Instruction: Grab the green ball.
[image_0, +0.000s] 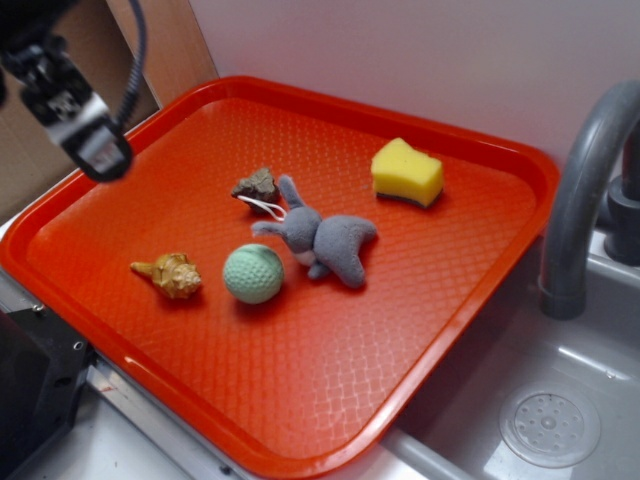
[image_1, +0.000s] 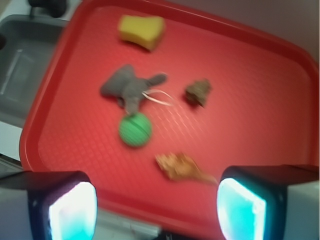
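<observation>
On the red tray (image_0: 420, 330), toward its near-left part in the exterior view, sits the green ball (image_0: 253, 273). It is small and round, pale mint in colour, with a finely dotted surface and curved seam lines running across it; in the blurred wrist view it looks a stronger green (image_1: 135, 130). A grey stuffed toy (image_0: 325, 240) lies just beside it, and from the wrist camera the toy's lower end appears to touch the ball's top. A tan seashell (image_0: 170, 275) lies near the ball on the other side, apart from it. A small brown rock (image_0: 258, 184) rests by the toy's ears, and a yellow sponge (image_0: 407, 172) lies farther off near the tray's far edge. A sink (image_0: 560, 400) with a grey faucet (image_0: 585, 190) is beside the tray. The gripper (image_1: 155, 210) hangs above the tray's left edge, well apart from the ball, its fingers (image_1: 72, 210) spread wide with nothing between them.
</observation>
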